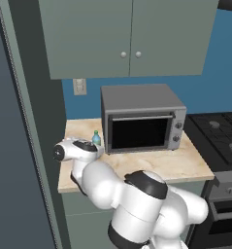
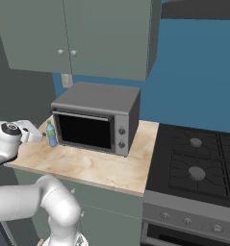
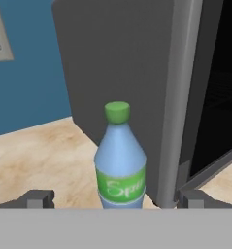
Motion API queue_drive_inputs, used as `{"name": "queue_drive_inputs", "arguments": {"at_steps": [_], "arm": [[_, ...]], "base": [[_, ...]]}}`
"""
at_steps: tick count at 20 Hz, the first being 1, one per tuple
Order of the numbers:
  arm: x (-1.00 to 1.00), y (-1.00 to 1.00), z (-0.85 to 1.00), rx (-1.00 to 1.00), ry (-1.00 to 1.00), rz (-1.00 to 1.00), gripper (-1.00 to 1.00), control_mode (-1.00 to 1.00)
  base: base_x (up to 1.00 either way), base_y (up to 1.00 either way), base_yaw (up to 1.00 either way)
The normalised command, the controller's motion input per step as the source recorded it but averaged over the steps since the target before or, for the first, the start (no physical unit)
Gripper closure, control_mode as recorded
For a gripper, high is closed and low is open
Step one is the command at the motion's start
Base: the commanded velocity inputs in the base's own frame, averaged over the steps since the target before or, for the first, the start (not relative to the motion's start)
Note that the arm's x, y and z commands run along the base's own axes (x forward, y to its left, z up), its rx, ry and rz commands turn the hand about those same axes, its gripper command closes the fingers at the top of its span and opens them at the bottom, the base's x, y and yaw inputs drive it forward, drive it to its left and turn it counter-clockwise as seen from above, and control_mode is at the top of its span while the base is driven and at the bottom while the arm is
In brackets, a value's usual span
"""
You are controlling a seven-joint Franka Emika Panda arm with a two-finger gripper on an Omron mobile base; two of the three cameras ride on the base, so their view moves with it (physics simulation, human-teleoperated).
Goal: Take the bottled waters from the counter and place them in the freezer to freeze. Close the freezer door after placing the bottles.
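My gripper [image 3: 115,198] is released, facing the light blue bottle [image 3: 120,163] on the counter [image 3: 35,155] — clamping off-centre could tip it against the toaster oven [image 3: 132,73].

Light blue bottle [image 2: 51,134] stands on the counter [image 2: 95,166], apparently just beside the toaster oven [image 2: 95,117].

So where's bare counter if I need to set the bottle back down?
The counter is bare in front of the toaster oven, out to the stove. It is crowded at the left end, where the blue bottle stands against the oven's side ahead of the open claw tips.
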Motion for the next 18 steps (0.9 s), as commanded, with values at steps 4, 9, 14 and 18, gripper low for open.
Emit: {"name": "queue_drive_inputs", "arguments": {"at_steps": [4, 9, 14, 18], "arm": [[0.02, 0.0, -0.1, 0.0, 0.0, -0.01, -1.0, -1.0], [0.0, 0.0, -0.07, 0.0, 0.0, -0.04, -1.0, -1.0], [0.02, -0.02, 0.0, 0.0, 0.01, -0.06, -1.0, -1.0], [0.11, -0.07, 0.0, 0.0, 0.07, -0.06, -1.0, -1.0]], "base": [[0.0, 0.0, 0.0], [0.0, 0.0, 0.0], [0.0, 0.0, 0.0], [0.0, 0.0, 0.0]]}}
